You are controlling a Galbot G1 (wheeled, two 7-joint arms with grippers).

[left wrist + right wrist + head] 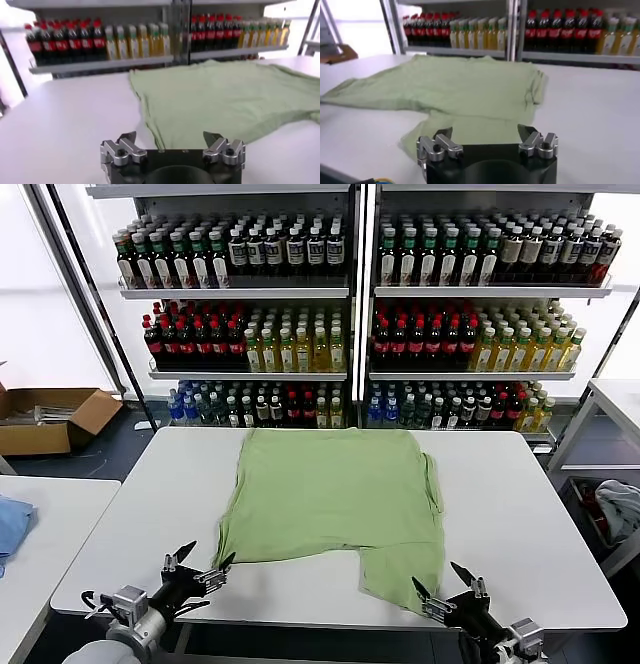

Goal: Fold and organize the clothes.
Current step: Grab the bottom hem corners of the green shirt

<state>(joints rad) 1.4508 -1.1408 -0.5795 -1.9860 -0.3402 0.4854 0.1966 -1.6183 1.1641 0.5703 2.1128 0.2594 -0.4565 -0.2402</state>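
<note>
polo shirt (330,509) flat mid-table, partly folded, near-right flap by table (540,514) edge | left gripper (200,569) jaws apart, near-left hem | right gripper (447,589) jaws apart, near flap | risk: single-layer pinch drags fabric, undoing the fold

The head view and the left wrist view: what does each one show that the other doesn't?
Only the head view shows both open pincers, left and right, at the table's near edge, plus a cardboard box on the floor and a blue cloth on a side table. Only the left wrist view shows the left pincer close up, its fingers spread and holding nothing, facing the shirt's edge. Both show the green shirt lying on the white table and the bottle shelves behind it.
</note>
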